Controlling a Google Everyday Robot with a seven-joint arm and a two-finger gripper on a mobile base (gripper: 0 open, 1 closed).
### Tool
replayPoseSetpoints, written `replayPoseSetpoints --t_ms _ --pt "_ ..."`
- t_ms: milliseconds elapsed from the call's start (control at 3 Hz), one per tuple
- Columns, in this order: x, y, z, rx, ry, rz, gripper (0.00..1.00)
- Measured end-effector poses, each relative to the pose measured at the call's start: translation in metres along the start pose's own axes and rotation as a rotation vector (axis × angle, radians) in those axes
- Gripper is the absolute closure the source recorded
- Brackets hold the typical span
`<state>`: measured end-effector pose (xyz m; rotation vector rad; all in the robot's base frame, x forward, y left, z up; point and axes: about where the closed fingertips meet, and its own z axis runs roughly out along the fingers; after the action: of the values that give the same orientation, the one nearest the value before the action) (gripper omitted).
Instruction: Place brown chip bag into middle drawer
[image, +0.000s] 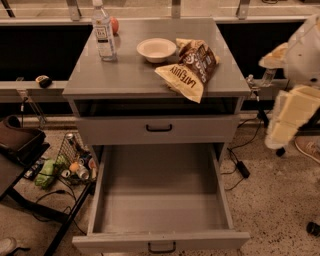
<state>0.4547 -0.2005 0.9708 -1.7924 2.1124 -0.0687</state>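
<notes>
The crinkly brown-and-tan chip bag lies on the grey desk, overhanging its front edge beside a white bowl. The gripper hangs off the desk's right corner. It is open. Best to pinch the bag's puffed middle from above and lift it clear, then lower it into the pulled-out grey middle drawer.

The bag at the desk's front right reads "LATE JULY" in dark letters on its tan end. The bottle label at the desk's back left is unreadable. The hand hangs off the desk's right side.
</notes>
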Motion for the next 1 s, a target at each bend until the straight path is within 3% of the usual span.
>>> replayPoseSetpoints --t_ms 333,667,1000 --pt "-0.067 -0.034 0.038 0.036 -0.172 -0.228 0.0" --pt "-0.139 -0.049 0.066 0.07 -0.241 -0.511 0.0" --pt "-0.2 -0.062 0.093 0.117 -0.205 -0.755 0.0"
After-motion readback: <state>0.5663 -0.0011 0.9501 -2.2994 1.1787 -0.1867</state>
